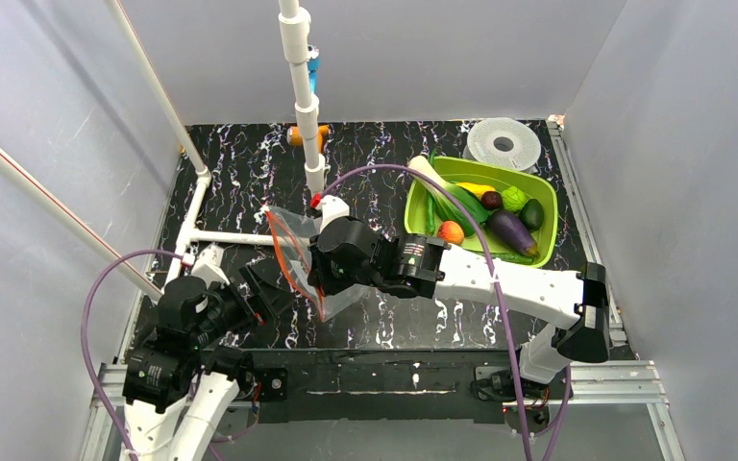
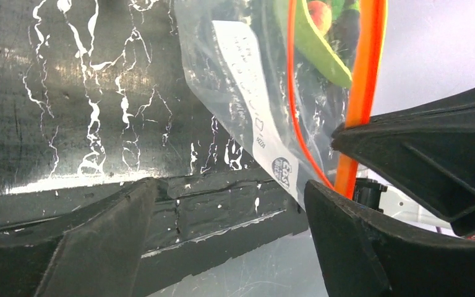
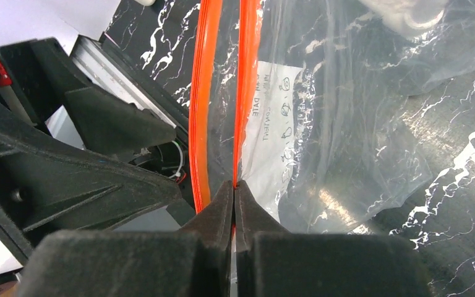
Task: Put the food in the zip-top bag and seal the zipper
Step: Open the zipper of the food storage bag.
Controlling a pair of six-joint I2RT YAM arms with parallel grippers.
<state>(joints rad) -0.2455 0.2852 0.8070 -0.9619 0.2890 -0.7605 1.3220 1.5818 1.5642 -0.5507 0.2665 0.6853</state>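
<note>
A black marbled table (image 1: 240, 154) is seen from above. At its right side a green tray (image 1: 480, 165) is filled with the toy food (image 1: 511, 230). Left of the tray, the clear bag (image 1: 293, 245) is held upright. The right wrist view shows the right gripper (image 3: 234, 192) pinched tight on one side of the orange zipper (image 3: 245, 93). In the left wrist view, the left gripper (image 2: 230, 185) is spread wide, with nothing gripped. A white label (image 2: 247, 80) is stuck on the bag; its writing cannot be read.
</note>
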